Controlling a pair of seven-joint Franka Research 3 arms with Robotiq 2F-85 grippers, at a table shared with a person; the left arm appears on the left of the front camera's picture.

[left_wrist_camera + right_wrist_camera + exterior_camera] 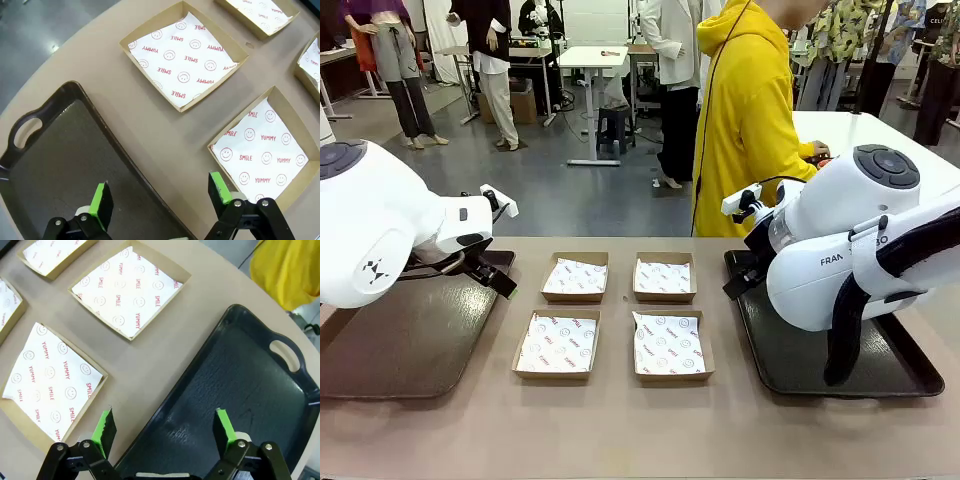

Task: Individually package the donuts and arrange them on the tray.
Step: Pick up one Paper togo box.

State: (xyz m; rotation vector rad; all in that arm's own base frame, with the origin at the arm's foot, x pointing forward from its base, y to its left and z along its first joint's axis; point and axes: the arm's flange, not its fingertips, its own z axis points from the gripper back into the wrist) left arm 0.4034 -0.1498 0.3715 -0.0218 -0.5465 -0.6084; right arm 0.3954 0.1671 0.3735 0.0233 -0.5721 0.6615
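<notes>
The donuts are out of view. Four shallow cardboard boxes lined with printed white paper lie in a square at mid-table: far left (575,277), far right (664,277), near left (557,345) and near right (669,345); all are empty. My left gripper (492,276) (161,195) hangs open over the right rim of a dark brown tray (380,350) (55,165), nothing between its green pads. My right gripper (740,280) (164,427) is open and empty over the left rim of a black tray (790,370) (250,375).
A person in a yellow hoodie (750,110) stands at the far edge, turned toward a white table (880,130) at the right. In the wrist views the nearest boxes (262,150) (50,380) lie just beside each gripper. Bare tabletop (620,430) runs along the front.
</notes>
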